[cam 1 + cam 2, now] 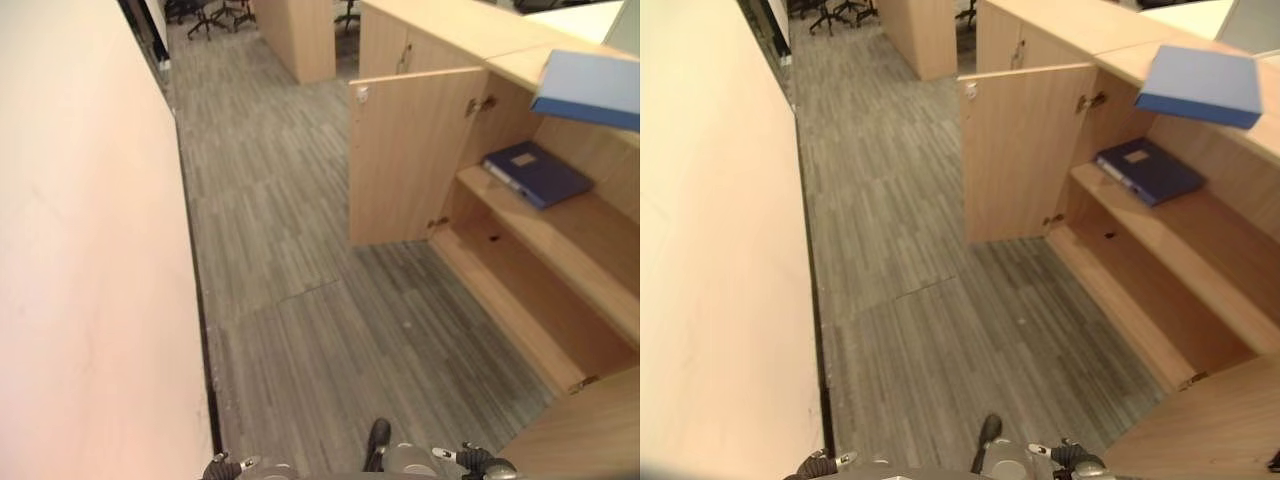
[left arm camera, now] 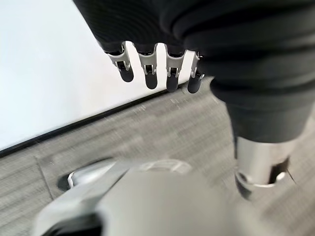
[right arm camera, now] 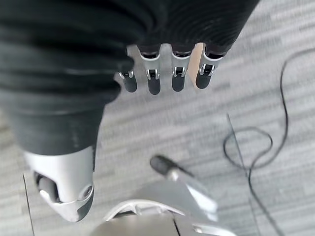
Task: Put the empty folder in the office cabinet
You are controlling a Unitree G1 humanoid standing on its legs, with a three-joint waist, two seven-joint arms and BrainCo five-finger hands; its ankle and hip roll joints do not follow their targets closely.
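The office cabinet (image 1: pixel 520 300) stands at the right with its doors open; one light wooden door (image 1: pixel 410 160) swings out towards the aisle. A dark blue folder (image 1: pixel 537 172) lies flat on the upper shelf (image 1: pixel 580 235), and the lower shelf holds nothing. A lighter blue folder (image 1: pixel 590 88) rests on the cabinet top, jutting over its front edge. My left hand (image 2: pixel 147 66) hangs over the carpet near the wall, fingers straight and holding nothing. My right hand (image 3: pixel 177 73) hangs likewise over the carpet, open and holding nothing.
A tall beige wall (image 1: pixel 90 250) runs along the left. Grey carpet floor (image 1: pixel 300 300) forms an aisle between wall and cabinet. A second open door (image 1: pixel 590 430) sticks out at the lower right. Another wooden unit (image 1: pixel 300 35) and office chairs (image 1: pixel 205 15) stand far back.
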